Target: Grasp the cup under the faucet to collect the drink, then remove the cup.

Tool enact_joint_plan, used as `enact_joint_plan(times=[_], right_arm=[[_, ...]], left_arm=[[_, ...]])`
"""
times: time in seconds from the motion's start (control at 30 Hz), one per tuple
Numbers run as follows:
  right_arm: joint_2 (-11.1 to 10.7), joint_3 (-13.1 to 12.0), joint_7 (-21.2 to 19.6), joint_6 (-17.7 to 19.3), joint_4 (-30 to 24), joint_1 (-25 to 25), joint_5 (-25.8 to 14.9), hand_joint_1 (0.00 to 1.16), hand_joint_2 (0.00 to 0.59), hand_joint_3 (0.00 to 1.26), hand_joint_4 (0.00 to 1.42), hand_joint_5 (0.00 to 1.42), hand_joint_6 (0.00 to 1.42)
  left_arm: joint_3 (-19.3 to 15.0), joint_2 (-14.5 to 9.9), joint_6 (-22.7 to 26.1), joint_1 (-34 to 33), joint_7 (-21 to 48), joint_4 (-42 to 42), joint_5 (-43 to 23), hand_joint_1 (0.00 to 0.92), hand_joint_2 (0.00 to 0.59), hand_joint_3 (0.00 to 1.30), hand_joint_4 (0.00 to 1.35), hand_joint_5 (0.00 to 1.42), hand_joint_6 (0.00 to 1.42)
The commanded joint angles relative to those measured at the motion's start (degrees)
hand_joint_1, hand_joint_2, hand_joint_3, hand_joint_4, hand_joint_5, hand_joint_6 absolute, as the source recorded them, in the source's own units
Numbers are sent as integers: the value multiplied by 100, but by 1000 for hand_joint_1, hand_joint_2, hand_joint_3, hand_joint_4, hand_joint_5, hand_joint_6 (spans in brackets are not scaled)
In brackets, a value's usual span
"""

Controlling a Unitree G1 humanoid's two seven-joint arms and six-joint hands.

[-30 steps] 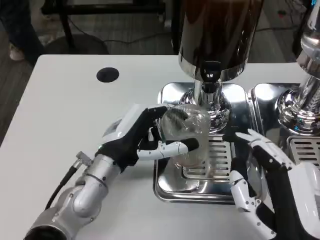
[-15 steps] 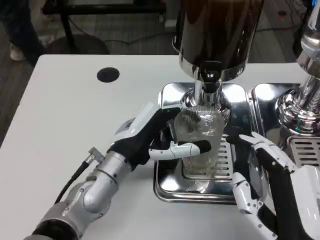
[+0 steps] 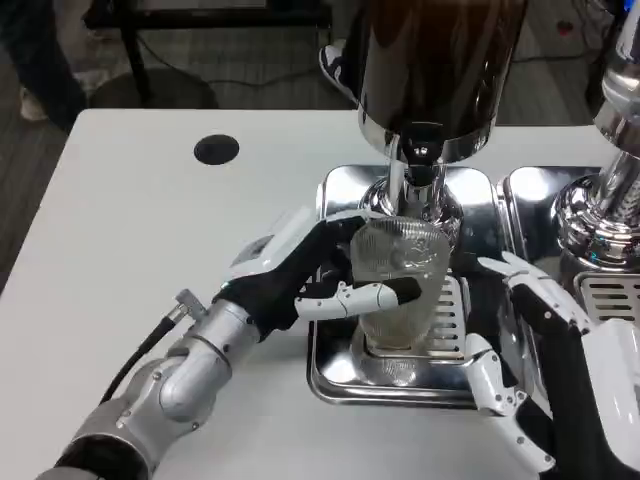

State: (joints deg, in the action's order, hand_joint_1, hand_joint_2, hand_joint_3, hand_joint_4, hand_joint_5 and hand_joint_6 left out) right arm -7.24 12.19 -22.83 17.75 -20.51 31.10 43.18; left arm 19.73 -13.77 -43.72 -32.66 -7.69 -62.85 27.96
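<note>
In the head view, we see the left robot hand point(image 3: 300, 275) at the centre of the frame, its fingers opening around the clear ribbed cup point(image 3: 400, 285) and letting go of it. The cup stands upright over the slotted grate of the shiny drip tray point(image 3: 335, 375), right of centre, directly below the faucet point(image 3: 420, 165) of the dark drink dispenser point(image 3: 440, 60) in the upper middle. A little pale liquid seems to sit in the bottom of the cup, though we cannot tell for sure through the ribbing.

The right robot hand point(image 3: 530, 370) is at the lower right, fingers spread and holding nothing, just beside the tray's right edge and apart from the cup. A second dispenser point(image 3: 610, 180) stands at the far right edge. A round black disc point(image 3: 215, 150) lies on the white desk point(image 3: 130, 250) at upper left.

We judge the collecting step to be in hand: the cup is placed under the faucet and being released. The next move likely calls for gripping the cup again and keeping it steady and upright until filled, then drawing it out toward the lower left without tipping or catching the tray's rim.
</note>
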Motion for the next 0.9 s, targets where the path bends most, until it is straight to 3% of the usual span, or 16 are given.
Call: enact_joint_plan(times=[0.03,0.07,0.2,0.33,0.47,0.67,0.9], right_arm=[[-26,-6,4,45,38,-47,-77,215,509,391,247,286,344],[-33,-7,4,44,37,-50,-78,216,508,391,247,286,344],[-47,-39,-14,50,10,-52,-106,231,513,393,258,288,344],[-53,-54,-18,55,-10,-40,-112,236,515,395,257,288,344],[-48,-53,-24,60,1,-30,-123,240,516,396,257,288,344],[-52,-53,-27,80,10,-39,-134,244,517,397,257,288,344],[-69,-93,20,71,67,-133,-209,248,517,397,257,288,344]], left_arm=[[166,-88,29,-58,13,118,197,148,48,258,75,173,288],[233,-103,79,-70,-25,153,295,139,49,226,16,111,236],[431,-159,279,-100,-145,275,621,124,46,172,0,7,146],[683,-244,579,-110,-306,461,995,93,38,7,0,0,58],[751,-394,796,74,-761,885,1276,68,32,0,0,0,0],[614,-645,696,342,-865,1401,1134,66,33,0,0,0,0],[79,-1159,392,836,-512,2026,468,56,46,32,0,0,39]])
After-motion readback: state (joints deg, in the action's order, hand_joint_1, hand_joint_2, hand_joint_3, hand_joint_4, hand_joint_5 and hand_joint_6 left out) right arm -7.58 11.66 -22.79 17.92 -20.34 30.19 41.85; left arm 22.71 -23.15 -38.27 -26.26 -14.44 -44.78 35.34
